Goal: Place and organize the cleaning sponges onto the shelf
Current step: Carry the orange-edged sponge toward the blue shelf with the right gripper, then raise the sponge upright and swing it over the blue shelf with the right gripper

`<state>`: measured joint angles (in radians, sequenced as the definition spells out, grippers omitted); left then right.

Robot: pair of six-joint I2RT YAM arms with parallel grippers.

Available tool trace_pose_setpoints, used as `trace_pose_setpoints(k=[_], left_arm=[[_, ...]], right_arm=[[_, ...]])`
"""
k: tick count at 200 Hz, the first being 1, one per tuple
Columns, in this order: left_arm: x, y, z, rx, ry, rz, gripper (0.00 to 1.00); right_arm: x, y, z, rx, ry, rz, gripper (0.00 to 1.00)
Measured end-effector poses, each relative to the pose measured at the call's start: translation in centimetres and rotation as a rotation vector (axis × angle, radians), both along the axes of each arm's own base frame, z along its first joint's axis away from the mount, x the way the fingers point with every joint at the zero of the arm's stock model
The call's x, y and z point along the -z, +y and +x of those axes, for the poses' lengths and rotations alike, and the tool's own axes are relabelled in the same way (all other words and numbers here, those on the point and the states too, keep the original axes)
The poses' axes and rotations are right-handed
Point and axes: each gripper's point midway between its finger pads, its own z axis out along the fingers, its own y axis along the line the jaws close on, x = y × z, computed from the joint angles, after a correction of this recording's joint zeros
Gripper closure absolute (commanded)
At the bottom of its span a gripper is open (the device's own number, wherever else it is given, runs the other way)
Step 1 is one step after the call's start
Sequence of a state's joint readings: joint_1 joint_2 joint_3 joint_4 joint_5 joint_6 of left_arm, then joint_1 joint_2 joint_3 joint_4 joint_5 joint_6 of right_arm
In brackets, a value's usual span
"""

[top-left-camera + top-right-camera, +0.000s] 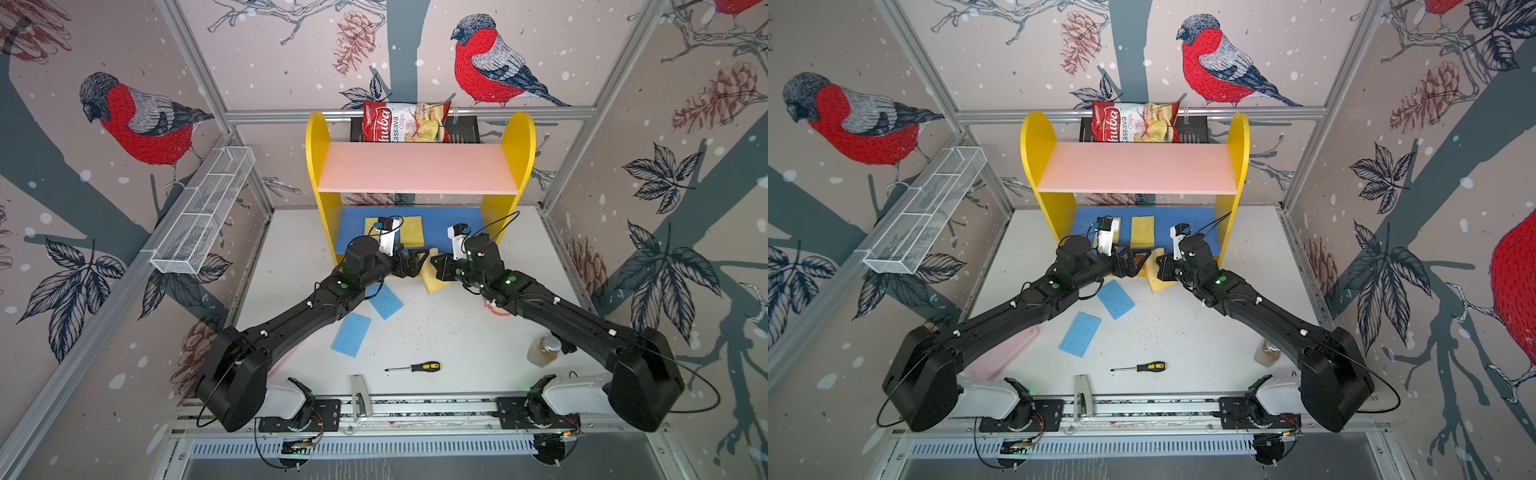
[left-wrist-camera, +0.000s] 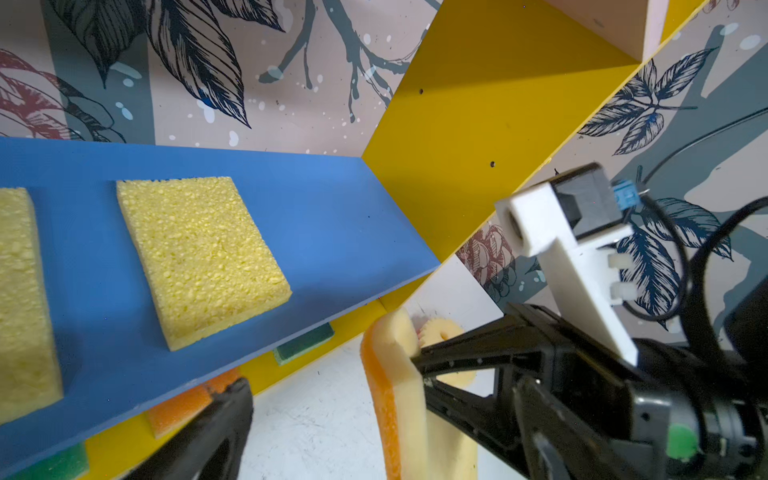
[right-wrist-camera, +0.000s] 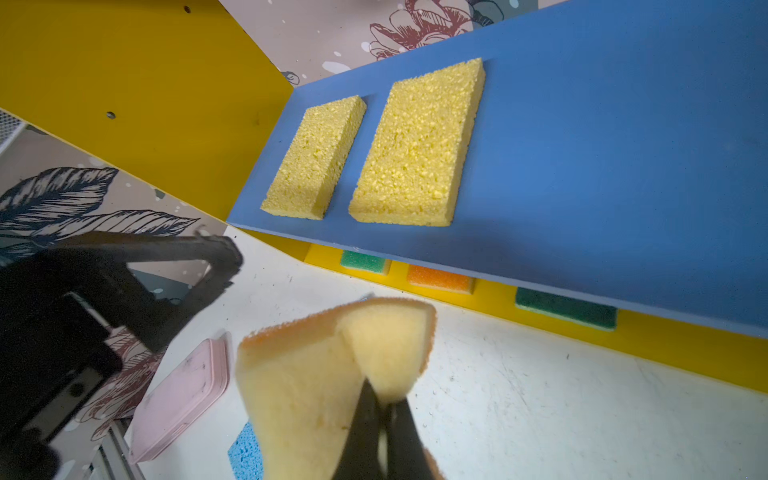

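My right gripper (image 1: 434,264) is shut on a bent yellow sponge with an orange face (image 3: 307,395), held just in front of the shelf (image 1: 316,166). My left gripper (image 1: 417,259) is open right beside that sponge, both fingers (image 2: 220,424) showing. Two yellow sponges (image 3: 316,160) (image 3: 419,145) lie flat on the shelf's blue board. Two green sponges (image 3: 365,262) (image 3: 565,307) and an orange one (image 3: 440,279) sit on the yellow base below. Two light blue sponges (image 1: 386,301) (image 1: 351,334) lie on the table under my left arm. The pink upper board (image 1: 415,166) is bare.
A chips bag (image 1: 405,122) sits in a black basket behind the shelf. A white wire tray (image 1: 203,212) hangs on the left wall. A screwdriver (image 1: 419,367), a jar (image 1: 544,351) and a flat pink tray (image 1: 1013,349) lie on the table.
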<state>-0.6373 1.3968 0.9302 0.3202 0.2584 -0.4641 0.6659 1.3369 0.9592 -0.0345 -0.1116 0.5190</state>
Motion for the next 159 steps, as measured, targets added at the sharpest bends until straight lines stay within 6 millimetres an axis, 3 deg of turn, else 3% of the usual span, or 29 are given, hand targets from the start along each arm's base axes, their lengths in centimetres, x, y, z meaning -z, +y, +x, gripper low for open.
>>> trace_pose_setpoints(k=[13,56,87,129,159], left_arm=[[0.4,-0.4,0.0,0.009,0.008,0.005,0.03],[-0.1,-2.6,-0.5,0.059,-0.007,0.017,0.17],[-1.0,-3.9,-0.7,0.088,-0.037,0.02,0.41],[-0.8,-3.9,-0.4,0.074,-0.035,0.026,0.96],[-1.5,-4.1,-0.5,0.082,-0.045,0.014,1.0]], right_arm=[[-0.8,0.0,0.0,-0.006,-0.013,0.018,0.99],[-2.0,0.3,-0.1,-0.025,-0.036,0.049,0.98],[-2.4,0.3,-0.6,-0.04,-0.041,0.065,0.98],[-3.3,-0.4,-1.3,-0.04,-0.068,0.088,0.96],[-4.0,-1.2,-1.6,-0.03,-0.099,0.118,0.81]])
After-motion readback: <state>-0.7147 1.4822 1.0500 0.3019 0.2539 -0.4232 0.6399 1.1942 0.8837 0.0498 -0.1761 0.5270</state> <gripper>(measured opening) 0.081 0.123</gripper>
